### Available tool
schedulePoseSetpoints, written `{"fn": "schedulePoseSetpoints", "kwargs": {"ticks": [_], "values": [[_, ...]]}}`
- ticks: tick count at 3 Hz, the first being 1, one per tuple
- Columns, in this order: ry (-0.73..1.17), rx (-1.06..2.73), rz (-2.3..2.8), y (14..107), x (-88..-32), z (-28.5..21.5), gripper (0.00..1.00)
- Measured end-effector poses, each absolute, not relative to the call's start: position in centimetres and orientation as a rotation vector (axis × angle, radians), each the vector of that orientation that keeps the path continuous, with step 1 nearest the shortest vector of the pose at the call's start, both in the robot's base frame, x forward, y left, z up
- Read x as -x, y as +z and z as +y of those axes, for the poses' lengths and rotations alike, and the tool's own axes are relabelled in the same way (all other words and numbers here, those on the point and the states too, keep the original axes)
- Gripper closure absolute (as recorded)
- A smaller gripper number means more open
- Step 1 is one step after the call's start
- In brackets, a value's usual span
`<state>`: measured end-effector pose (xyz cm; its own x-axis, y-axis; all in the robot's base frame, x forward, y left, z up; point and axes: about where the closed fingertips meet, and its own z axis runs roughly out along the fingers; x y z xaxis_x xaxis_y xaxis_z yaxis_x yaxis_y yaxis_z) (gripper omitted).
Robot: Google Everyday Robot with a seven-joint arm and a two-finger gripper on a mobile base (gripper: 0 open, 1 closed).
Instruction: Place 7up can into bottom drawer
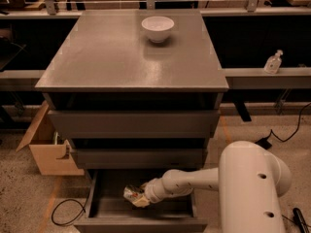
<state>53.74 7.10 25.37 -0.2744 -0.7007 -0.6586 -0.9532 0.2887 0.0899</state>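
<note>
White robot body (252, 188) fills the lower right corner. Its arm (194, 180) reaches level to the left into the pulled-out bottom drawer (146, 224). The gripper (141, 198) is inside the drawer near its middle, closed on the 7up can (130, 193), which lies tilted low over the drawer floor. Bare floor shows left of the can. Two shallower drawers (136, 123) overhang the back. Farther off, a white bowl (157, 28) stands on the grey cabinet top (97, 57).
</note>
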Motion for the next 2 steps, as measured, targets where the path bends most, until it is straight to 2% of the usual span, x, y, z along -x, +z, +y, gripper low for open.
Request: {"fn": "schedulePoseSetpoints", "kwargs": {"ticks": [2], "values": [[0.624,1.461,2.058,21.4,-56.2,7.6,1.0]]}}
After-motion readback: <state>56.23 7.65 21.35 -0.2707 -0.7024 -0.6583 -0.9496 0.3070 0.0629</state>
